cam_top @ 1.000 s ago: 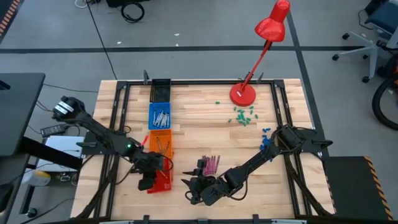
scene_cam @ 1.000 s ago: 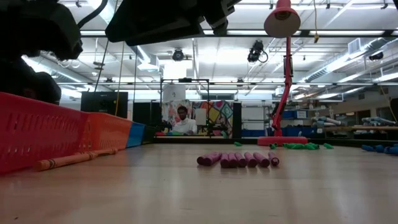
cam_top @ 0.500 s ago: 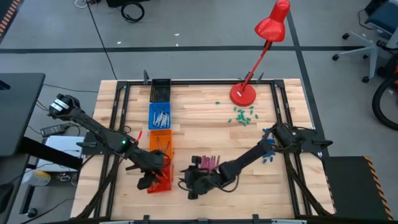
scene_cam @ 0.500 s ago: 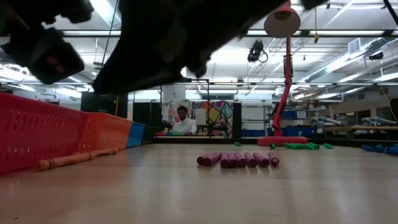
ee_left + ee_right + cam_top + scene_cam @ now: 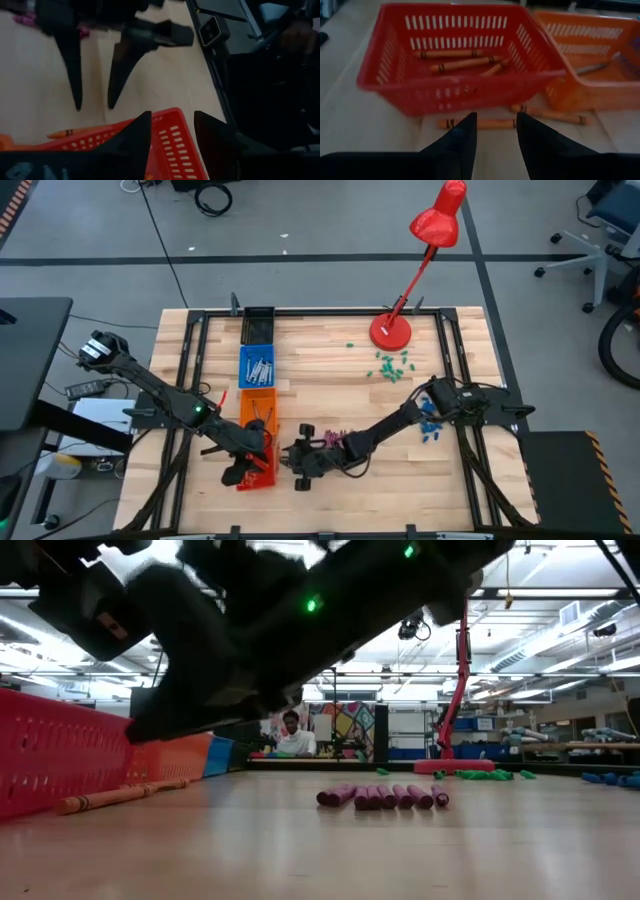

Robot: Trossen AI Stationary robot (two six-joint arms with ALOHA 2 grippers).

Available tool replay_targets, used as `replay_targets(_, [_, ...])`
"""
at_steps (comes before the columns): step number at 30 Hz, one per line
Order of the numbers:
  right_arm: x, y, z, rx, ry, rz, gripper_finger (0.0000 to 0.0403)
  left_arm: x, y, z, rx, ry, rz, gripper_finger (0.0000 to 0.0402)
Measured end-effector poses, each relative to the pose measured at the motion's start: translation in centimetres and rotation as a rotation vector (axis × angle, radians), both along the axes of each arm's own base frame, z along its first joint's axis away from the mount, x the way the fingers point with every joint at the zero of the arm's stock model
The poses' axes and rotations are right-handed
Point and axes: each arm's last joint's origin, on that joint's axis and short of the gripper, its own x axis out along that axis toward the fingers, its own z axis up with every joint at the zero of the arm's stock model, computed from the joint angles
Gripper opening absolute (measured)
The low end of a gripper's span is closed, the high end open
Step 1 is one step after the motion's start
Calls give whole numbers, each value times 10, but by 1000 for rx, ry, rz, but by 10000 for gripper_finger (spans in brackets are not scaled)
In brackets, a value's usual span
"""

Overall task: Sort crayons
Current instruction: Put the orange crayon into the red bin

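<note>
A red basket (image 5: 455, 85) holds three orange crayons (image 5: 465, 64). Two more orange crayons (image 5: 477, 123) lie on the table against its side. A row of magenta crayons (image 5: 380, 796) lies mid-table, partly under my right arm in the high view. My right gripper (image 5: 495, 137) hangs open, low over the table just right of the red basket, pointing at the loose orange crayons. My left gripper (image 5: 172, 132) is open above the red basket's (image 5: 262, 470) near end. Neither gripper holds anything.
Behind the red basket stand an orange basket (image 5: 258, 408), a blue basket (image 5: 257, 367) with grey crayons and a black one (image 5: 258, 325). A red lamp (image 5: 390, 330) stands at the far right, with green bits (image 5: 390, 365) and blue bits (image 5: 430, 425) near it.
My right gripper has swung toward the table's left edge and sunk lower, from beside the magenta crayons to just short of the red basket, staying open. My left gripper has risen a little over the red basket and rolled at the wrist.
</note>
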Motion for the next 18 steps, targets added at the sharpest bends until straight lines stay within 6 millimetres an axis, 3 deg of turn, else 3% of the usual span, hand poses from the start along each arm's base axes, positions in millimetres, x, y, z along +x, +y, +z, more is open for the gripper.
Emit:
replay_targets(5, [5, -11, -7, 19, 11, 6, 142, 0, 1, 0, 15, -7, 13, 162])
replay_targets(18, [13, -24, 1, 5, -54, 17, 142, 0, 1, -1, 30, -5, 23, 162])
